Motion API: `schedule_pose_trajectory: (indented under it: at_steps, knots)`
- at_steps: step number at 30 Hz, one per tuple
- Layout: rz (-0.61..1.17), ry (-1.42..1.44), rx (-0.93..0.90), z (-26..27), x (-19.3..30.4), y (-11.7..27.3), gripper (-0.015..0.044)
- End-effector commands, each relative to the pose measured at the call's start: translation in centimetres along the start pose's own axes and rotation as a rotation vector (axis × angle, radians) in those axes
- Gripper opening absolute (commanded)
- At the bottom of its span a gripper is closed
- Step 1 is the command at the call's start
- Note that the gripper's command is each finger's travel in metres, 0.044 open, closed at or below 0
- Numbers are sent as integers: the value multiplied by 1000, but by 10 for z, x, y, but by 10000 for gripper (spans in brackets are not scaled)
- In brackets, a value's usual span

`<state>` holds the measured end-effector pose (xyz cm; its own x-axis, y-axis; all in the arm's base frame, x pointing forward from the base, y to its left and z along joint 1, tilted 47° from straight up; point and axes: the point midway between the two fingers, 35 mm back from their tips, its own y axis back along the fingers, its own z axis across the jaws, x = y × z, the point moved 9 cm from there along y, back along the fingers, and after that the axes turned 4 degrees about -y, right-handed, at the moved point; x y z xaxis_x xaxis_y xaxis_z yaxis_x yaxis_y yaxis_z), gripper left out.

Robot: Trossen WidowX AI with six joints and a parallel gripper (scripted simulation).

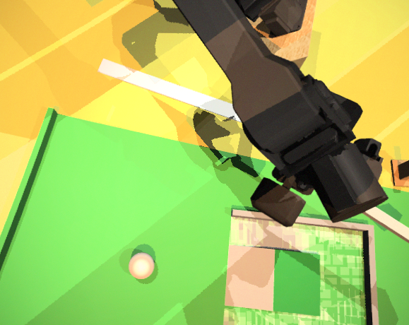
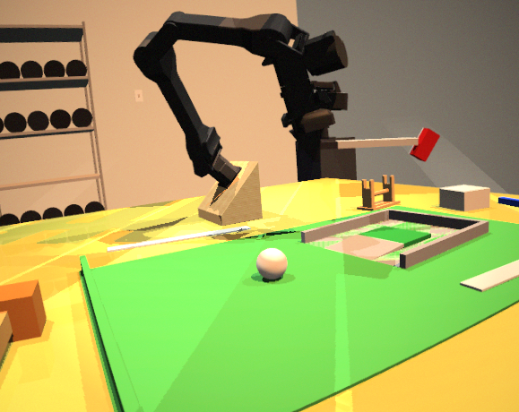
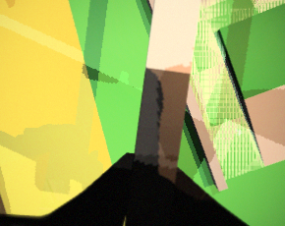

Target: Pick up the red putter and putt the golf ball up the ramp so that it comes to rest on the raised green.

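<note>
So the red putter [image 2: 390, 143] is off the ground — gripper [image 2: 326, 144] is clenched on the butt end of the pale shaft, and the club sticks out roughly level to the side with the red head hanging in the air, well above the wooden rack [image 2: 378, 193] behind the course. In the wrist view you just see the shaft [image 3: 166, 64] running straight out from between the fingers, green below it.

I'd call the pick-up part done; what's left is the actual putt. The golf ball [image 2: 272, 263] sits on the flat green mat [image 2: 209, 340], well apart from the club and out in front of the walled box. Inside the walls there's a tan ramp [image 2: 366, 245] leading onto the darker raised green [image 2: 394, 235], and the ball is roughly on the ramp's side of it.

Next move, as I read it: bring the club down and swing it around so the head ends up just behind the ball, on the side away from the ramp, face pointed along the ball-to-ramp line. Head needs to be low, near the mat, before pushing through. Too hard and the ball probably runs over the green into the far wall [image 2: 433, 219] — too soft and it rolls back down.
</note>
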<state>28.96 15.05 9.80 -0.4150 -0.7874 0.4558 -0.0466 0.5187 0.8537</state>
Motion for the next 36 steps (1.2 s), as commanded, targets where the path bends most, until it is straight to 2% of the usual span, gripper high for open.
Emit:
schedule_pose_trajectory:
  at_steps: [1, 14, 27, 36]
  knots:
    - [-4, -135, 29, -22, 25, 14, 0]
    - [55, -592, 118, -73, 128, 46, 0]
    - [142, -1040, 229, -81, 240, 75, 0]
    - [146, -1063, 236, -81, 247, 71, 0]
